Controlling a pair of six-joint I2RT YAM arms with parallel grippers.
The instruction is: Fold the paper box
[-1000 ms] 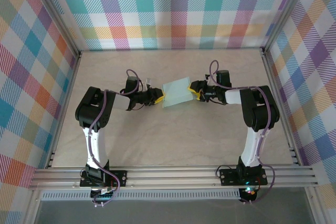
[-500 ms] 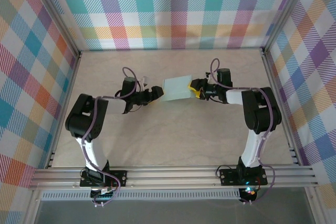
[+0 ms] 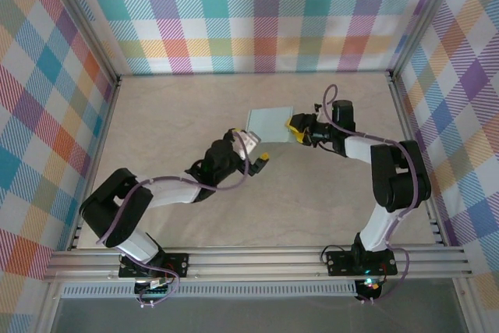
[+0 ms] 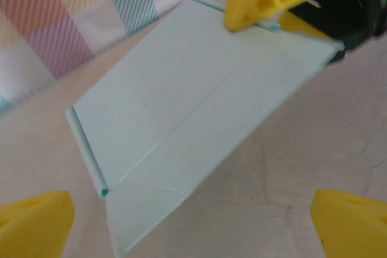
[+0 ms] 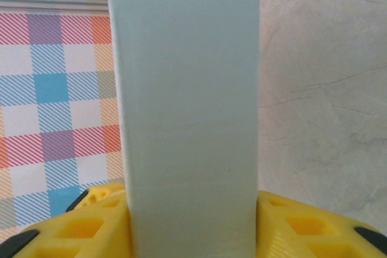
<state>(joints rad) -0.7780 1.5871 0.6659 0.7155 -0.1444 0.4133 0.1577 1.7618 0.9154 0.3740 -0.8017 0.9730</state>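
— Mint-blue card, thin and plain: that is the paper box (image 3: 269, 121), flattened, in the back half of the table (image 3: 156, 115), about midway between the sides. How will it handle?
— Light and springy, I judge. It should be stiff along its creases and floppy across the broad face. A hard pinch would dent it, and the smooth surface may slide between fingers.
— Who has it?
— The right gripper (image 3: 299, 127) is clamped on its right-hand edge. The right wrist view shows the card running up between the yellow fingers (image 5: 84, 225). The left gripper (image 3: 256, 148) hangs near the box's near left corner, jaws spread wide, grasping nothing and touching nothing.
— Does the free end rest on the table?
— I cannot tell; the box looks tilted.
— Where should the left one take hold?
— At the folded left edge (image 4: 86, 152), near a corner, where doubled card gives stiffness. Gripping mid-face would likely buckle it.
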